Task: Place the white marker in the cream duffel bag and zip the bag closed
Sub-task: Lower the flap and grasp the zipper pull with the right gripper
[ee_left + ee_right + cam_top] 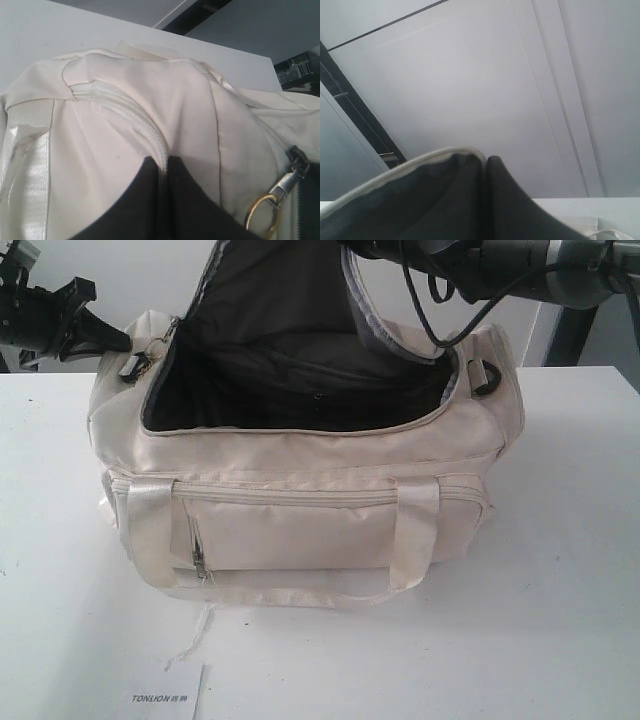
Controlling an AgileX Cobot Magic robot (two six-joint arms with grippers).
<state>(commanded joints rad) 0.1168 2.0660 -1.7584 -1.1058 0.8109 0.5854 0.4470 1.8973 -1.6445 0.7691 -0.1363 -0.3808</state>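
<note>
Currently, from my remote station, I log these items.

1. cream duffel bag (pixel 300 530): stands on the white table (pixel 560 570), near its middle, with the front zip pocket (pixel 290 540) facing the exterior camera. The top zipper is undone and the mouth gapes wide, showing the dark lining (pixel 280 365). The top flap (pixel 290 280) is lifted upright at the back, lining side toward me. Two shiny cream straps (pixel 150 530) run down the front, joined by a handle loop that sags along the bag's foot. A black end ring (pixel 487 378) shows on the bag's right end, and a gold ring pull (pixel 261 215) hangs at its left end.

2. white marker: I cannot make it out in any view. Whether it lies in the shadowed interior I cannot tell.

3. left gripper (pixel 162 162): at the bag's left end, touching the fabric just beside the gold ring pull. In my left wrist view the jaws are pressed almost together. The raised cream zipper ridge runs into the slit between them, so I record them as pinched on the bag.

4. right gripper (pixel 485 160): above the bag's rear. The right arm (pixel 500 265) shows in the exterior view. In my right wrist view the jaws are closed tight on the piped edge of the top flap, holding it up.

5. white card (pixel 165 695) printed "TONLION": flat at the table's near edge, left of centre, well apart from the bag.
</note>
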